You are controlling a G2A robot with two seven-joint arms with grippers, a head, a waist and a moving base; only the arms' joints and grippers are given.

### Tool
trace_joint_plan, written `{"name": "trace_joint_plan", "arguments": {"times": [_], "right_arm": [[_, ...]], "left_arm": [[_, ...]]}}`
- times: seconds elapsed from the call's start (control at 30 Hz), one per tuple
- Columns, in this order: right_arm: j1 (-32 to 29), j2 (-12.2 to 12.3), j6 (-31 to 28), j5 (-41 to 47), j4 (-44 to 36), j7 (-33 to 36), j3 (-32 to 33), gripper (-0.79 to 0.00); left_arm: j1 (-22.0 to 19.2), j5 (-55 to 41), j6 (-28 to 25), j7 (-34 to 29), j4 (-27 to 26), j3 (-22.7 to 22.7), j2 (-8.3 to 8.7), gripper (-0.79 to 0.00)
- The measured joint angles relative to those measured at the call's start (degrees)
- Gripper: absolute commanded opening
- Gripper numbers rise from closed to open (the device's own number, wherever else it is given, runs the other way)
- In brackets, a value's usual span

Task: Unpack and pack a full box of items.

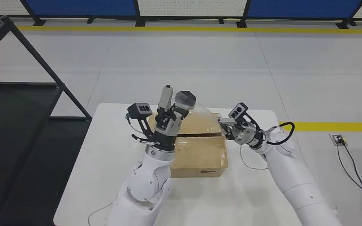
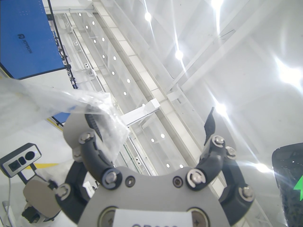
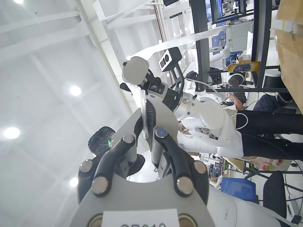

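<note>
One brown cardboard box [image 1: 198,150] sat at the centre of one white table [image 1: 102,169]. One sheet of clear crinkled plastic film [image 1: 201,110] stretched above the box's 12 o'clock edge between two grippers. The left gripper [image 2: 151,119], raised at the box's 11 o'clock, stood wide apart, with the film merely draped over one finger [image 2: 91,120]. The right gripper [image 3: 145,119], at the box's 3 o'clock, was clamped on the film. The film would likely slip off the left gripper, since nothing pinched it there.

Brown cardboard box [image 1: 199,153] on white table [image 1: 96,175], crinkled clear plastic film [image 2: 42,100] above
</note>
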Motion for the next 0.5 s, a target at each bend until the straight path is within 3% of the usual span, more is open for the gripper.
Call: {"name": "trace_joint_plan", "arguments": {"times": [0.5], "right_arm": [[-1.14,1.16,-7.59,1.25,-3.61,-2.93,7.14,-0.785]], "left_arm": [[1.74,1.04,0.50,-0.83,1.64,-2.21,-0.24,0.000]]}}
